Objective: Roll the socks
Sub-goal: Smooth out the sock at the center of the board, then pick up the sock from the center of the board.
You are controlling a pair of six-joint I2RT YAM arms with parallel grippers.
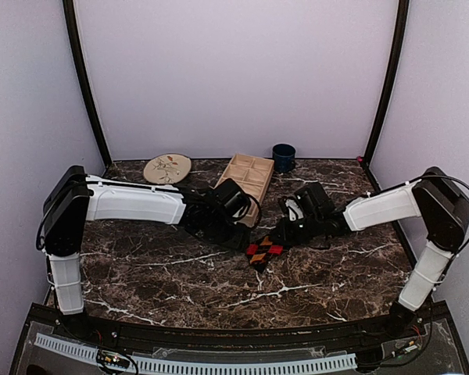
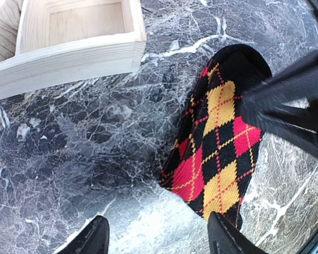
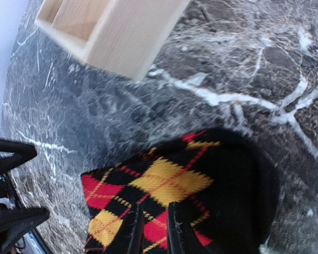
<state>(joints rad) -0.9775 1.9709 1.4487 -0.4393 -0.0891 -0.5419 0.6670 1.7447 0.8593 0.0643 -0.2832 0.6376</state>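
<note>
Top external: high behind the table's near edge, looking down, far from the argyle sock. Both wrist cams sit close over that sock, angled down. All three share the sock and the wooden tray corner.

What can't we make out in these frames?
- Tan sock: left wrist view, just a corner; frame edge and wooden tray hide the rest.
- Argyle sock: top view, too small to show folds.
- Right gripper: right wrist view, dark fingers blend into black fabric; grip on the argyle sock unclear.
</note>
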